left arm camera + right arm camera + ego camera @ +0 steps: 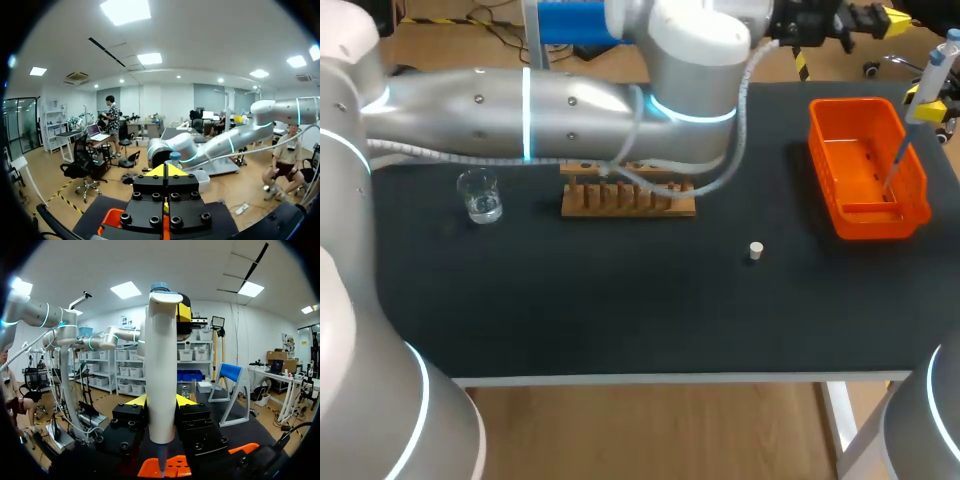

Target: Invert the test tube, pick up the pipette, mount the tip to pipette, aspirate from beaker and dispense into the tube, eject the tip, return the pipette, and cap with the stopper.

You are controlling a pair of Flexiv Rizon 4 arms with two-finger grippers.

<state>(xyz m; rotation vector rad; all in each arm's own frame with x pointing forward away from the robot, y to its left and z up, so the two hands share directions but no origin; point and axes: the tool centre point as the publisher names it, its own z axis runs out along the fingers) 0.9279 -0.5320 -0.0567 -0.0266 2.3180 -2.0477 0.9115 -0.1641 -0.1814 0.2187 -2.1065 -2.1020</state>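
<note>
My right gripper (pixel 161 405) is shut on the white pipette (pixel 161 365), held upright at the table's far right (pixel 932 78). The pipette's thin tip (pixel 894 165) hangs down into the orange bin (pixel 868 215), which also shows below the gripper (pixel 175 466). My left arm reaches across the back of the table. Its gripper (pixel 880 18) is shut with nothing held (pixel 166 171) and sits a little short of the pipette's blue head (pixel 175 156). A glass beaker (pixel 480 195) stands at the left. The white stopper (pixel 755 250) lies mid-table.
A wooden tube rack (pixel 628 198) stands behind the table's middle, its back row partly hidden by my left arm. I cannot make out the test tube there. The table's front edge (pixel 650 377) runs below.
</note>
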